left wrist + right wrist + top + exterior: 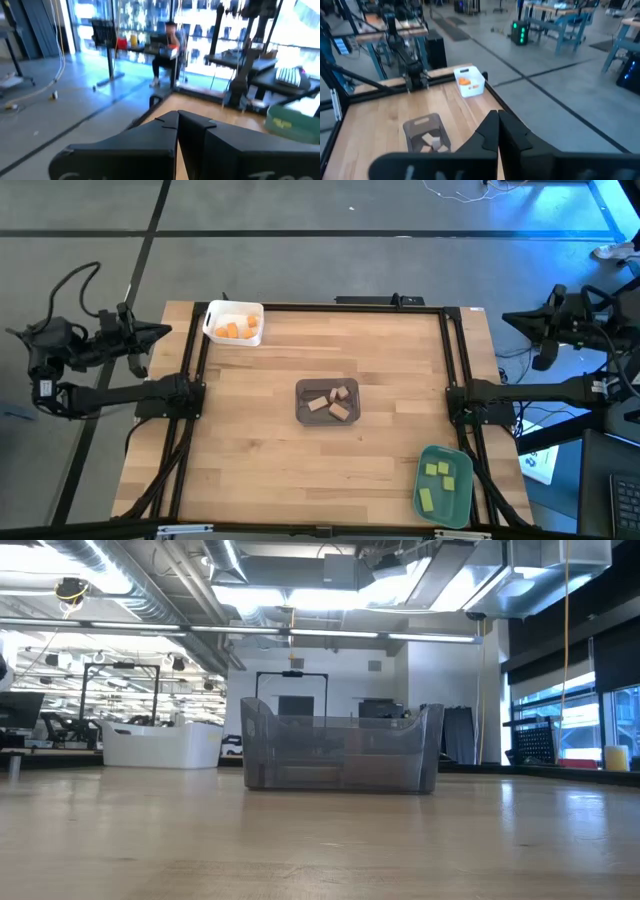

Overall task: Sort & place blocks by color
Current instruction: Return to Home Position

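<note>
High view: blocks (330, 402) in trays (300, 418); left gripper (162, 331), right gripper (512, 318) closed, off-table.

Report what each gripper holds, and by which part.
Nothing is held. The left gripper and the right gripper are both shut and empty, and sit off either side of the light wooden table.

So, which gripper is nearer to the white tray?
Left. The left gripper sits just off the table, beside the white tray; the right gripper is beyond the opposite edge.
</note>
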Controlling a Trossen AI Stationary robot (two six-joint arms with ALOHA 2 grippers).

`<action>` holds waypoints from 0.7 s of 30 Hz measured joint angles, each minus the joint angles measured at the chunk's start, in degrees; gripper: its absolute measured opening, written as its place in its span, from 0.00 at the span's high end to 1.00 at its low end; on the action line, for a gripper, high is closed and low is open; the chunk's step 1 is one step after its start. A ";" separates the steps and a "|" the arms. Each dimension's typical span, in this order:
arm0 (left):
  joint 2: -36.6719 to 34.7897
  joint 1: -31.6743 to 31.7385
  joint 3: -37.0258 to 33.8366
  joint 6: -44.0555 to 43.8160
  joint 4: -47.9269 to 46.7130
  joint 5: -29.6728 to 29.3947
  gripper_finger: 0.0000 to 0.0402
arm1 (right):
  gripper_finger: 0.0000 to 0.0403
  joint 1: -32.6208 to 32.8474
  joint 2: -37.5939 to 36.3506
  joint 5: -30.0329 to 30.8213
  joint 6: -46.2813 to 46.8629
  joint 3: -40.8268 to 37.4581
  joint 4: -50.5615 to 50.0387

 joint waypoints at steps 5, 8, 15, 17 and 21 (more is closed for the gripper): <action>-6.32 0.00 -4.86 0.02 4.05 0.00 1.00 | 1.00 0.01 -10.08 -0.03 0.15 -10.43 5.99; -9.67 0.00 -7.42 0.02 5.61 0.00 1.00 | 1.00 0.00 -15.25 -0.09 1.42 -15.85 9.25; -12.02 0.00 -10.42 0.77 6.37 -0.06 1.00 | 1.00 0.00 -24.93 -0.20 1.49 -25.98 14.96; -12.06 0.00 -11.20 1.10 8.27 0.27 1.00 | 1.00 0.00 -27.65 -0.17 1.53 -28.84 16.25; -12.02 0.00 -13.50 0.20 8.90 2.23 1.00 | 1.00 -0.04 -33.58 -0.20 1.45 -36.64 21.47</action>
